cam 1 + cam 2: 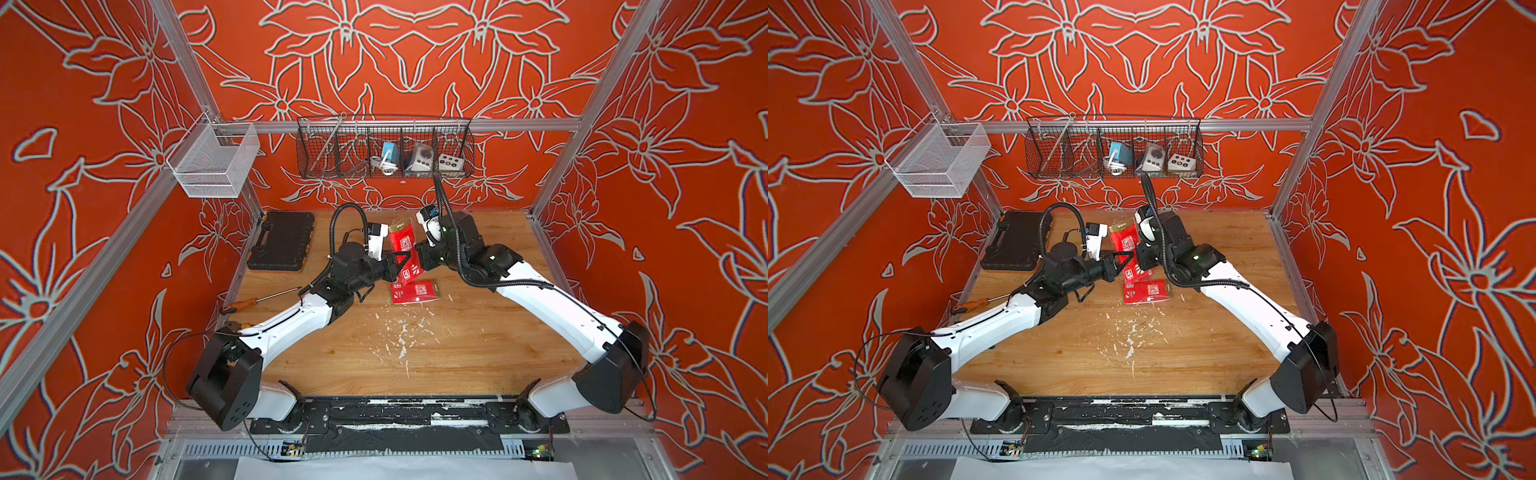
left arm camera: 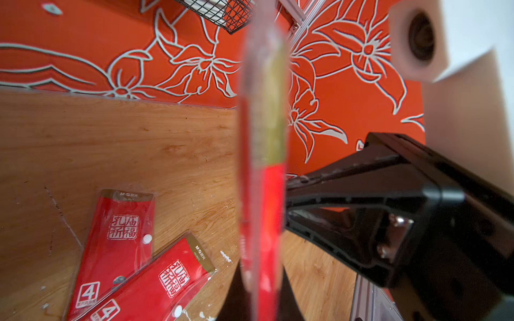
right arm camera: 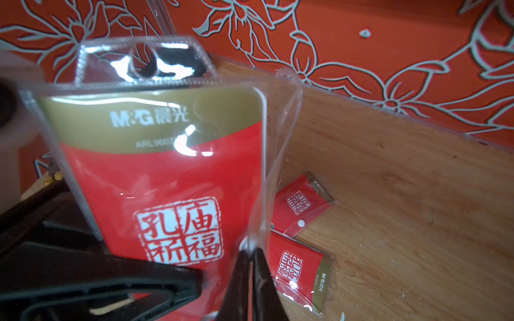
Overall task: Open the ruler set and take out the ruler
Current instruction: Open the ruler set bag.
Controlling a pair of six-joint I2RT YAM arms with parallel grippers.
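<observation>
Ruler set, a red and gold card inside a clear plastic sleeve, held upright in mid-air over the wooden tabletop, between two robot arms meeting at the middle. Left tool clenched on one long edge of the sleeve, low down, with the set rising straight up from the grip and seen edge-on in the left wrist view. Right tool clamped tight on the loose clear flap at the opposite edge, with only thin plastic between its tips. Two spare sets lying flat and overlapping on the tabletop just below.

Likely trouble from this pose, as a judgement only:

- Slipping: thin, glossy film in the right tool, so apt to slide out at the first pull and leave the sleeve closed.
- Tearing: flap apt to rip if yanked sideways instead of peeled along the opening.
- Swinging: one-edge hold on the left, so apt to let the set twist, pull free and drop among the spare sets.
- Spilling: contents apt to slide out uncontrolled once the sleeve opens. Cannot tell from these views which way the mouth faces.
</observation>
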